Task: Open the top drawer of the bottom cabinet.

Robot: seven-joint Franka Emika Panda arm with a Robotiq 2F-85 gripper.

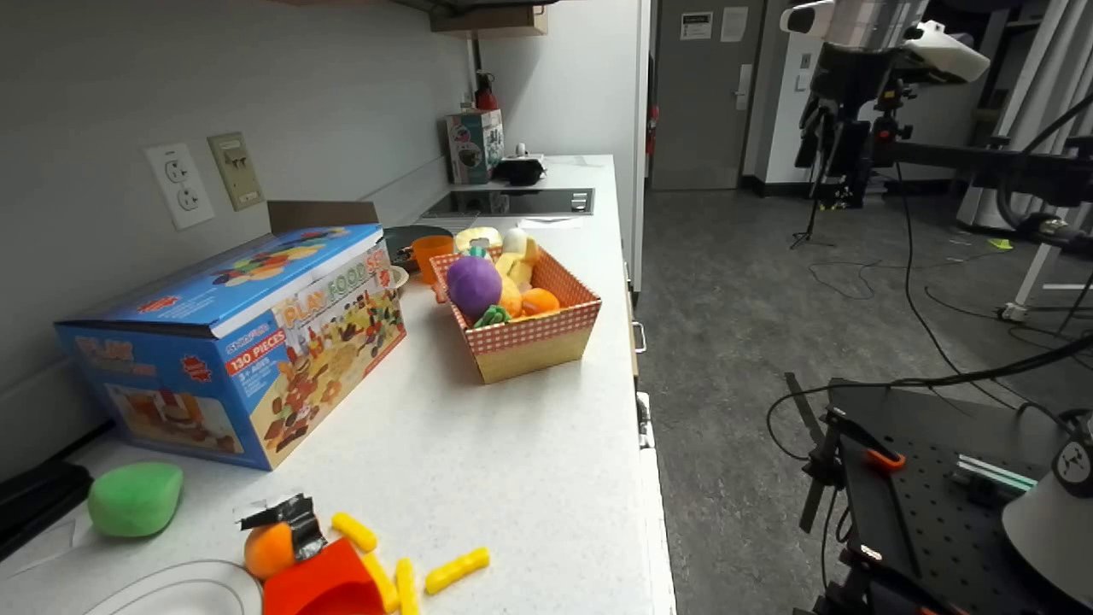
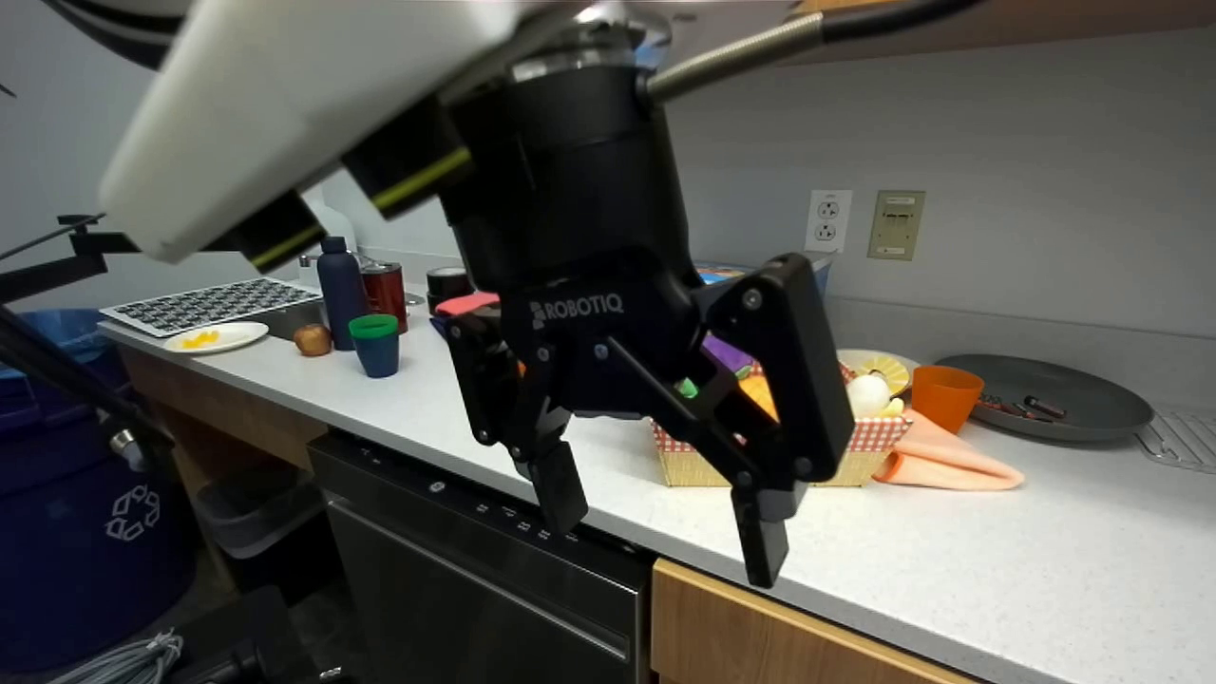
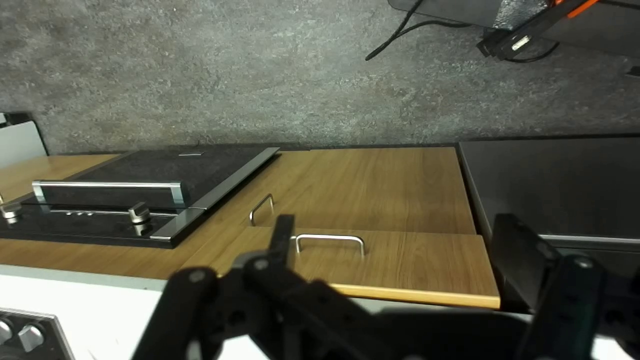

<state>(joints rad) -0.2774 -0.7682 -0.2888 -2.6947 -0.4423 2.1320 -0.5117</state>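
In the wrist view the top drawer (image 3: 400, 260) shows as a wide wood-toned front with a paler top edge and a metal bar handle (image 3: 330, 237). It lies just under the white counter's edge; none of its inside shows. Its front also shows in an exterior view (image 2: 779, 636). The bottom cabinet (image 3: 380, 190) has a wood-toned door with its own handle (image 3: 261, 209) below the drawer. My gripper (image 3: 397, 220) is open and empty, its fingers wide apart. In an exterior view the gripper (image 2: 665, 541) points down in front of the counter; the left finger stands near the drawer handle in the wrist view.
A dark dishwasher (image 2: 475, 570) adjoins the drawer; an oven (image 3: 150, 195) is on the cabinet's other side. On the counter (image 1: 546, 461) stand a basket of toy food (image 1: 538, 350), a play food box (image 1: 256, 342) and an orange cup (image 2: 945, 397).
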